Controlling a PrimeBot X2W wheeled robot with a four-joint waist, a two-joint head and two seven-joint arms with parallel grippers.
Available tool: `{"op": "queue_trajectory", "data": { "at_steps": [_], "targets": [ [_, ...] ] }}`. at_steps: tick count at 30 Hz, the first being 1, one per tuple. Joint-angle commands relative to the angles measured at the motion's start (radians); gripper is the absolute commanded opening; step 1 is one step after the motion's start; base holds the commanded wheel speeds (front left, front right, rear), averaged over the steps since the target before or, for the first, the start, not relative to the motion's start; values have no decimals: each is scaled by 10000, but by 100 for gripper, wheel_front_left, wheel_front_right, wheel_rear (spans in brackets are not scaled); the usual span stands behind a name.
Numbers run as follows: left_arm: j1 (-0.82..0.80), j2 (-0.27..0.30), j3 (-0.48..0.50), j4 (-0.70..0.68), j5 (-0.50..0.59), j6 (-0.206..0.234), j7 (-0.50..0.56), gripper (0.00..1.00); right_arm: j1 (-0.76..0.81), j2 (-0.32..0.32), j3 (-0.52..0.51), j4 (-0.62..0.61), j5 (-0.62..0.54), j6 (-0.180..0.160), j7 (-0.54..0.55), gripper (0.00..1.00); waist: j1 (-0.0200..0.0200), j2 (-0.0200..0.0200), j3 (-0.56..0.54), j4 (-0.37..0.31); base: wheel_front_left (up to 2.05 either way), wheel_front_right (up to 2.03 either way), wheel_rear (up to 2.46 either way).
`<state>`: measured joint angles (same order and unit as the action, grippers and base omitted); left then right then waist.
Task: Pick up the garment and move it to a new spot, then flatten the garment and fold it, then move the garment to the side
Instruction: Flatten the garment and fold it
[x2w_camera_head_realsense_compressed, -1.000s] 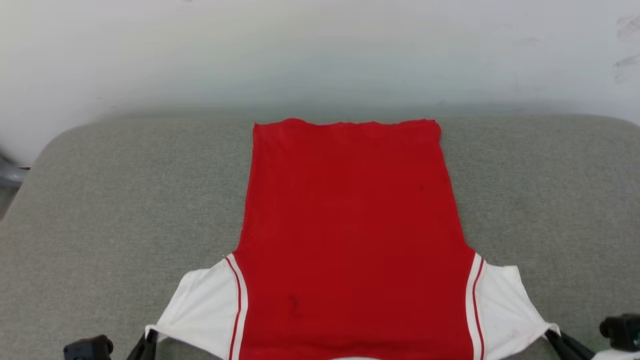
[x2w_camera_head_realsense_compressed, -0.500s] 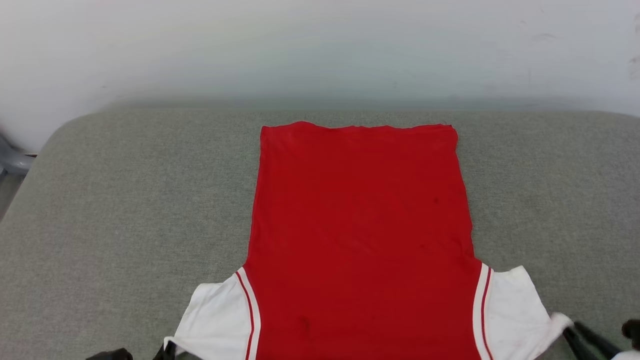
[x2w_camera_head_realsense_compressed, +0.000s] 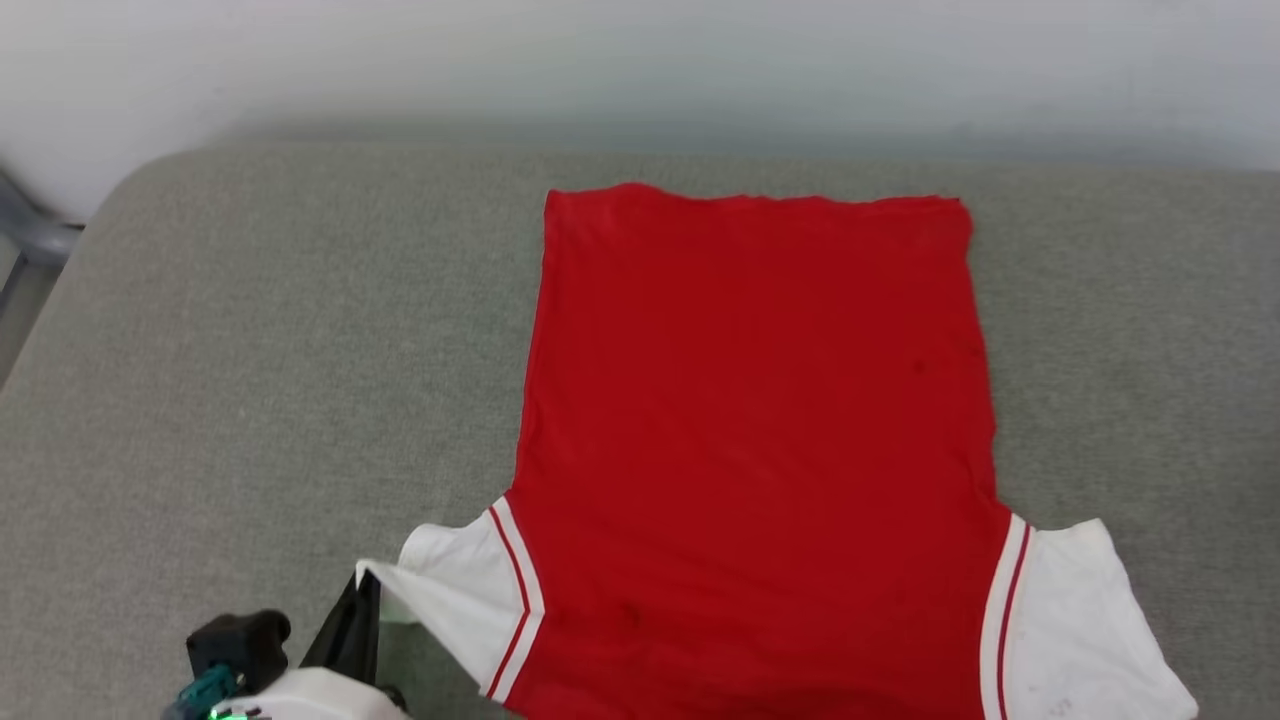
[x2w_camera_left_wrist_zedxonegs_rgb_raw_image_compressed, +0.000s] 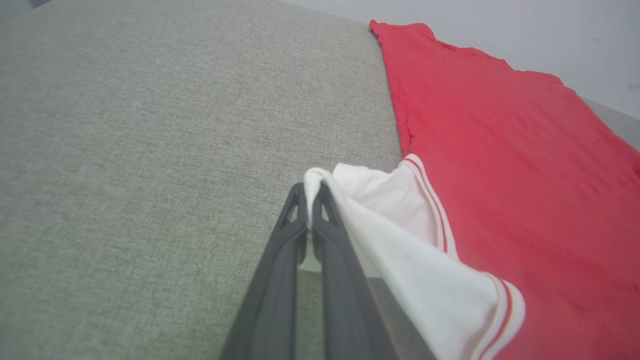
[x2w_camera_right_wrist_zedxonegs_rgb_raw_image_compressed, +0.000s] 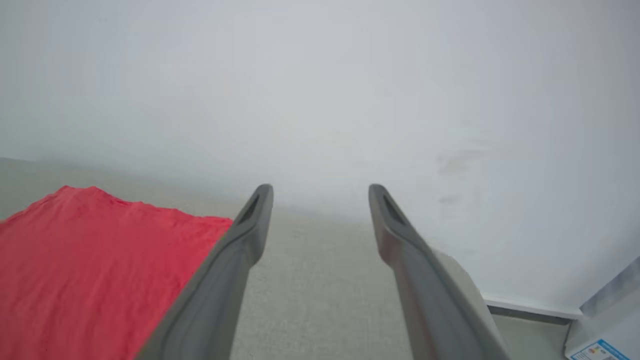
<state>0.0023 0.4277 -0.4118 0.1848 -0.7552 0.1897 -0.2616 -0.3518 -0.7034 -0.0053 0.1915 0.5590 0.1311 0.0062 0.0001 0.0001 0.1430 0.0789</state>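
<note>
Head view: red fabric garment (x2w_camera_head_realsense_compressed: 760, 420) with white striped-trim sleeves, flat on grey woven surface (x2w_camera_head_realsense_compressed: 250, 350). Left wrist view: left pincer (x2w_camera_left_wrist_zedxonegs_rgb_raw_image_compressed: 311, 192) clamped on the raised white sleeve (x2w_camera_left_wrist_zedxonegs_rgb_raw_image_compressed: 375, 195). Right wrist view: right pincer (x2w_camera_right_wrist_zedxonegs_rgb_raw_image_compressed: 320, 192) spread apart, empty.

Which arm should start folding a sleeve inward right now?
Left. The left gripper is shut on the garment at its white sleeve; the right gripper is open, holding nothing.

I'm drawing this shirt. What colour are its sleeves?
White sleeve, red-striped trim; left wrist view shows best.
</note>
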Motion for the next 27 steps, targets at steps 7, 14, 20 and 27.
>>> {"op": "queue_trajectory", "data": {
  "at_steps": [7,14,20,27],
  "targets": [
    [-865,-340,-74,-517,451,10,-48,0,-3108,44,117,-457,-469,-8,2271,100,-1,-1,1452,943,0,0,0],
    [-1284,-954,-93,-879,995,-139,-48,0,-5677,111,1372,957,-487,-8,5675,100,-1,-1,2504,1617,0,0,0],
    [-1612,-1433,-20,-1070,1441,-356,-48,0,-7035,61,2430,2127,23,-8,8880,100,-1,-1,3305,2060,0,0,0],
    [-1949,-1859,144,-1120,1878,-586,-47,0,-7838,206,2875,2951,-56,-9,10332,100,-1,-1,4155,2375,0,0,0]
  ]
}}
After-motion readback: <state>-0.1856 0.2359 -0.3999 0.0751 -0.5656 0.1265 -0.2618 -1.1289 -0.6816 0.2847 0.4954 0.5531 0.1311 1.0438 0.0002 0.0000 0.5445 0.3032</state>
